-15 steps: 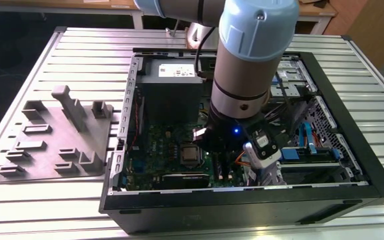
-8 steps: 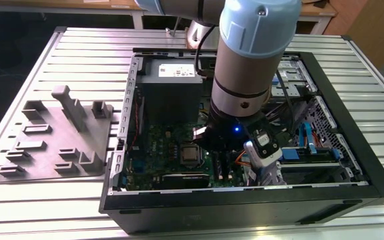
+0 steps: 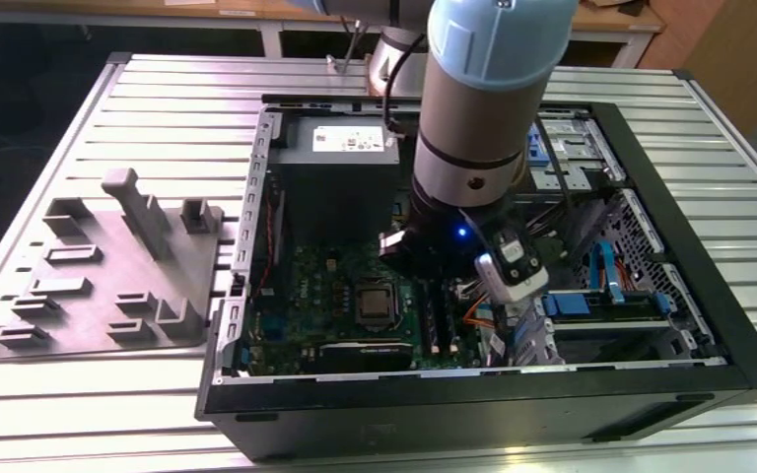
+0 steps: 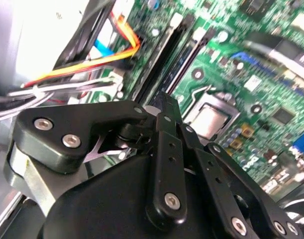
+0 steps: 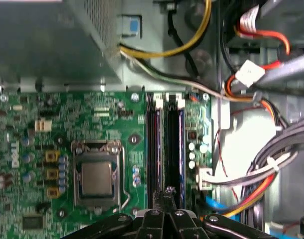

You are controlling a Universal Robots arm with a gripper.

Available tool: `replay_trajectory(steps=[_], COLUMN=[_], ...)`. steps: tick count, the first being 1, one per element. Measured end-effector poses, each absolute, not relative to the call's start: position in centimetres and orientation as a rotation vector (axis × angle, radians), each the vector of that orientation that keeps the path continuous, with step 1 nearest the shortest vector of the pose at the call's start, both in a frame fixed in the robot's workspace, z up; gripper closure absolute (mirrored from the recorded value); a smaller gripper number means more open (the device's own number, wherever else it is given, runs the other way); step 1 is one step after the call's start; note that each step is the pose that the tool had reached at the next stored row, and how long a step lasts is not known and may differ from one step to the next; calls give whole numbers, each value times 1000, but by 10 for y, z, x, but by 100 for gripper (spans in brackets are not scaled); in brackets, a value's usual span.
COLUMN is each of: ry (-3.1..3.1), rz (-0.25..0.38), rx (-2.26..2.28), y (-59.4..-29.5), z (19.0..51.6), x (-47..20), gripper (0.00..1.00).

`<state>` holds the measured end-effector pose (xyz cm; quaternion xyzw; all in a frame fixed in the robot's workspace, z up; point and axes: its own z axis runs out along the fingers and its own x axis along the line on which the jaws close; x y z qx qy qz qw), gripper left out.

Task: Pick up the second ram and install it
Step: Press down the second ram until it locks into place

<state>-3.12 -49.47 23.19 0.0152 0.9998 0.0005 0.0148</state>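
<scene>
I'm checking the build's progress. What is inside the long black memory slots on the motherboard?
In the first wrist view both slots appear to hold sticks. The gripper covers their near ends, so full seating cannot be seen.

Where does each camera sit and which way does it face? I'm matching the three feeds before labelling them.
Exterior view: off the arm, above, looking down at the open computer case on a slatted table; the arm shows.
First wrist view: on the arm, looking straight down on the motherboard; gripper shows.
Second wrist view: on the arm, oblique over the gripper.
All three share the processor and memory slots.
</scene>
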Motion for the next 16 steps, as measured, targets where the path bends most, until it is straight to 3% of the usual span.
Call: replay_trajectory(steps=[16], ry=[3112], rz=[5], rx=[48], y=[-487], z=[242], x=[-31], gripper=[90])
